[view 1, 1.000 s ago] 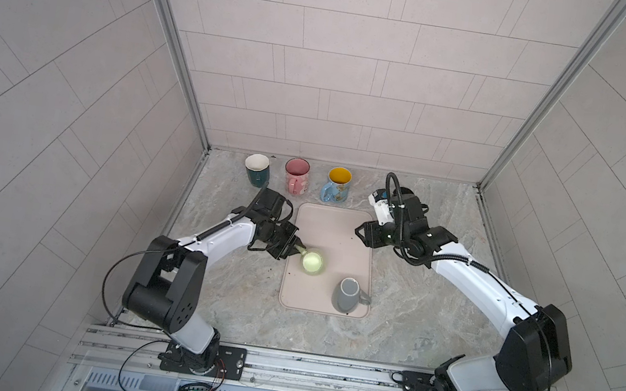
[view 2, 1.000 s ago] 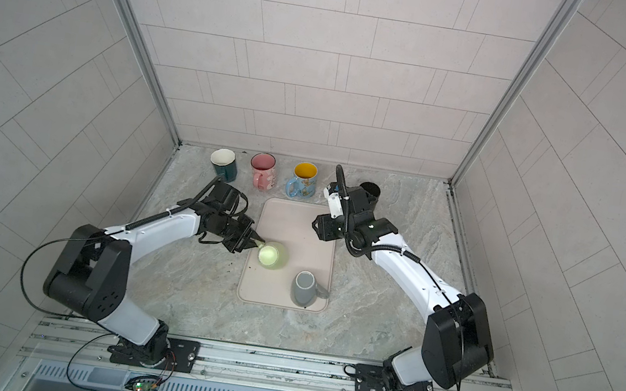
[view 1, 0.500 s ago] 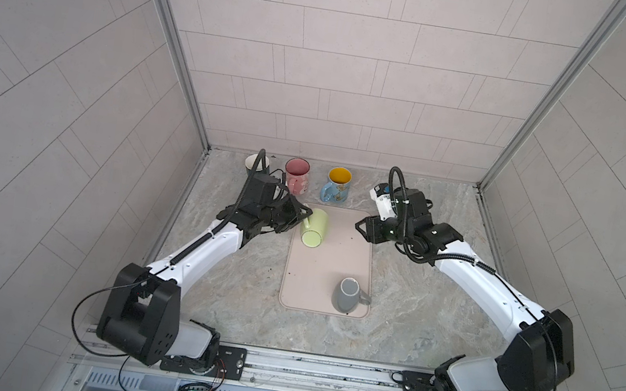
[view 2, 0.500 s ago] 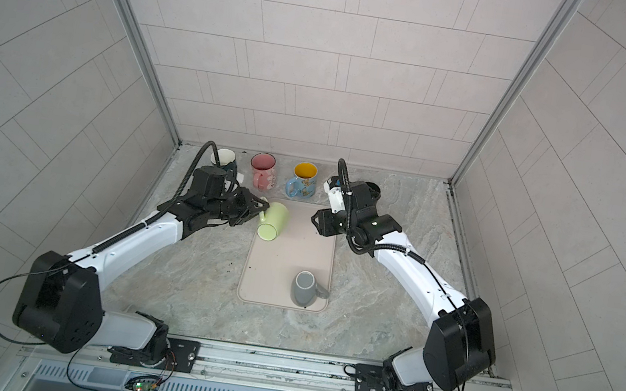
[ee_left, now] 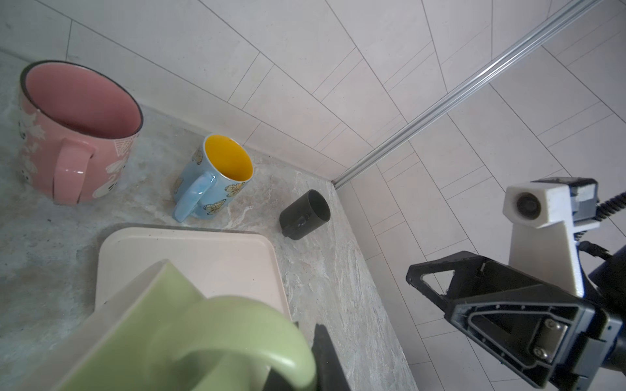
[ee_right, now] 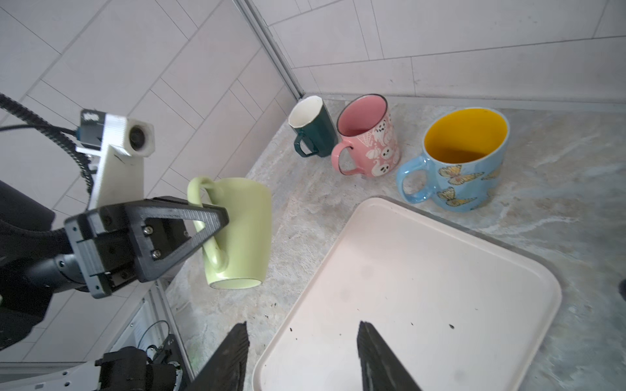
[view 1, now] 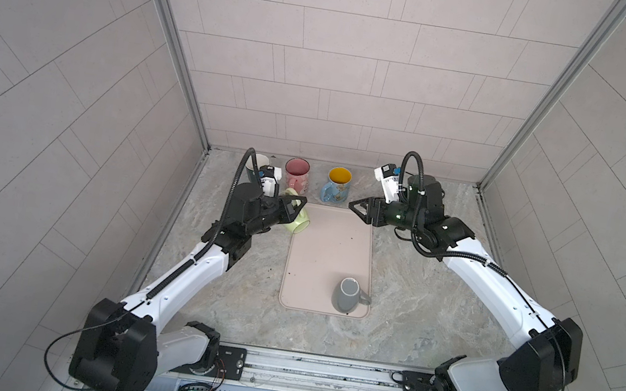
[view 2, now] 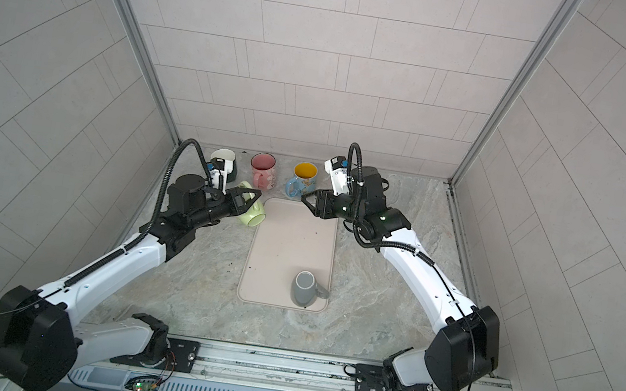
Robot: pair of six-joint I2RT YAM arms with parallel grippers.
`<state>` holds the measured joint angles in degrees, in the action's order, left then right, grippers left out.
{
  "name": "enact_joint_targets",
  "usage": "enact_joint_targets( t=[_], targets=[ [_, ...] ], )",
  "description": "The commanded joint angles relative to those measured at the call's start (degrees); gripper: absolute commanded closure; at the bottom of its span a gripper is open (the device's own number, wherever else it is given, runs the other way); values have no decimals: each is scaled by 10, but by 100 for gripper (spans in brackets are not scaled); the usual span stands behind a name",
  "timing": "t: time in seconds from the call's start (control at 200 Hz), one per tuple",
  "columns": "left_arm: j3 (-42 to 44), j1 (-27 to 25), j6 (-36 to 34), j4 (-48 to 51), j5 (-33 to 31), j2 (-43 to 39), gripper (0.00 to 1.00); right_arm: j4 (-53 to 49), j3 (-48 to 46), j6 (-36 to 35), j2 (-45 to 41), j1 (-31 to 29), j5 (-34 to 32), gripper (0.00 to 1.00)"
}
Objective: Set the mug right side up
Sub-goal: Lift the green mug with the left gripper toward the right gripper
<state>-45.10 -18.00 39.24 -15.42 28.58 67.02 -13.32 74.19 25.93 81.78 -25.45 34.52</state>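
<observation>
Left fingers [ee_right: 183, 211] are clamped tight on the handle of the green mug [ee_right: 247, 216]. From where I stand, the mug hangs tipped on its side with its base turned toward the front. It looks lifted off the desk [view 1: 413, 304], just beside the far left corner of the tray [view 1: 330, 249]. Right fingers [ee_right: 372, 362] stand about half apart with nothing between them. They hover over the tray's far right corner, pointing across at the green mug but apart from it. Farther out, a grey mug [view 1: 346, 300] stands on the tray's near right corner, handle to the right. Along the back wall sit a teal mug [ee_right: 316, 130], a pink mug [ee_right: 372, 135] and a blue mug [ee_right: 467, 176] with a yellow inside, all mouth up. A black cup [ee_left: 303, 216] sits near the back right corner.
</observation>
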Motion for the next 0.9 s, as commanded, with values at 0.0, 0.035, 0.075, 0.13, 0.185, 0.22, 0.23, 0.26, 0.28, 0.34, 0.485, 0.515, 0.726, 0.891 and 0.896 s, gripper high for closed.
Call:
enact_joint_targets(
  t=[0.0,0.035,0.075,0.13,0.185,0.22,0.23,0.26,0.28,0.34,0.485,0.515,0.726,0.891,0.896],
  targets=[
    [-12,-10,-45,-134,65,-10,100,62,9,44,13,9,56,47],
    [-14,-11,-50,-148,87,-7,100,75,10,53,18,13,70,47],
    [-14,-12,-55,-170,105,-5,100,96,8,66,23,18,88,47],
    [-12,-15,-66,-200,131,-4,100,126,6,85,30,24,117,47],
    [-11,-21,-84,-220,153,-3,100,160,5,109,39,31,144,47],
    [-12,-24,-99,-224,165,-4,100,186,2,128,44,35,158,47],
    [-13,-26,-104,-224,169,-5,100,193,1,133,45,37,163,47],
    [-14,-30,-118,-223,179,-6,100,216,-2,149,49,41,173,47],
    [-15,-33,-129,-220,184,-7,100,231,-4,159,52,44,178,47],
    [-18,-40,-161,-202,196,-12,100,273,-9,189,58,50,196,47],
    [-25,-58,-238,-136,203,-20,100,369,-10,260,75,56,238,52],
    [-26,-61,-248,-128,205,-20,100,391,-10,278,79,56,247,53],
    [-32,-64,-277,-113,199,-17,100,484,-9,368,104,49,305,62],
    [-44,-64,-300,-99,188,-14,100,486,-17,378,102,29,331,63],
    [-44,-64,-301,-99,188,-14,100,486,-17,377,102,29,332,63]
  ],
)
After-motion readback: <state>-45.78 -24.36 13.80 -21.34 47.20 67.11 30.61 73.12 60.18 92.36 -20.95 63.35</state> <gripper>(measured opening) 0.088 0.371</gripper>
